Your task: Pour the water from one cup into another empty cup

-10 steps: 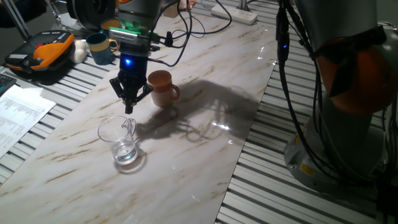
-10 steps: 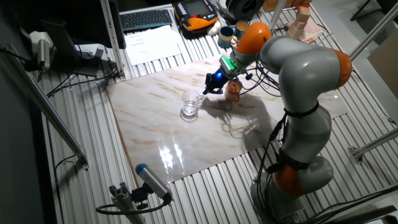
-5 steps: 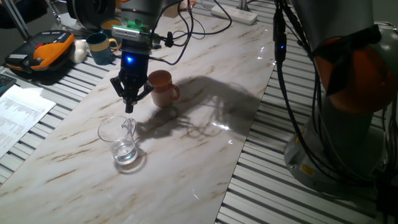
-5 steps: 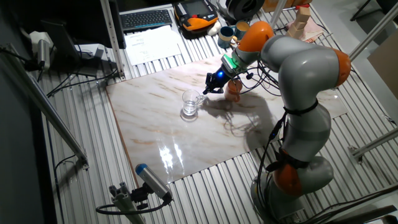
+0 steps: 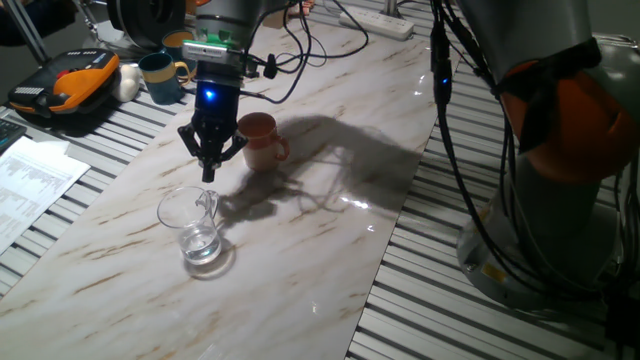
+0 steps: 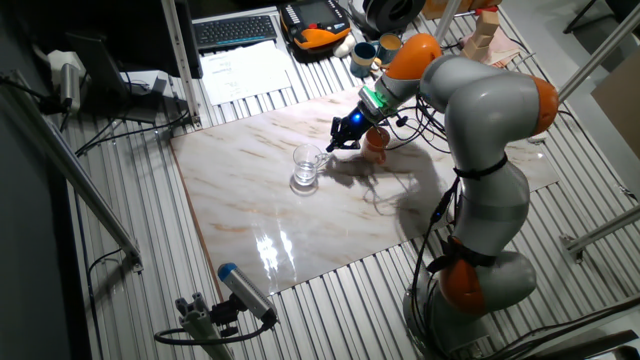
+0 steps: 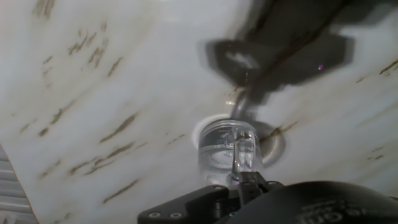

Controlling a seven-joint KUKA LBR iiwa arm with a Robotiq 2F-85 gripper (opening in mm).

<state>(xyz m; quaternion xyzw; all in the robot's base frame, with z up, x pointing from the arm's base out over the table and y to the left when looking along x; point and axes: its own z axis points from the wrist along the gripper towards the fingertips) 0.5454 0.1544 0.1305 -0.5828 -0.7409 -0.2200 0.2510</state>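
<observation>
The glass mug (image 5: 195, 228) is standing upright on the marble surface (image 5: 300, 250), with a little clear water (image 5: 203, 247) sitting in its thick base. The end effector (image 5: 209, 172) is hanging just above and behind the glass mug, on the side where the mug's loop handle (image 5: 208, 202) is pointing, and its tips are appearing to stay clear of the glass. In the other fixed view, the end effector (image 6: 333, 148) is showing just beside the glass mug (image 6: 306, 168), towards the terracotta mug (image 6: 375, 141). The terracotta mug (image 5: 260, 141) is standing upright well beyond the glass mug, partly hidden behind the end effector's fingers (image 5: 200, 150).

In the hand view, the glass mug (image 7: 227, 153) is lying directly ahead of the fingertips (image 7: 249, 185), its handle turned towards the camera. The fingers are drawn close together into a narrow point, pinching nothing. A dark shadow of the arm is falling across the surface beyond the glass mug.
</observation>
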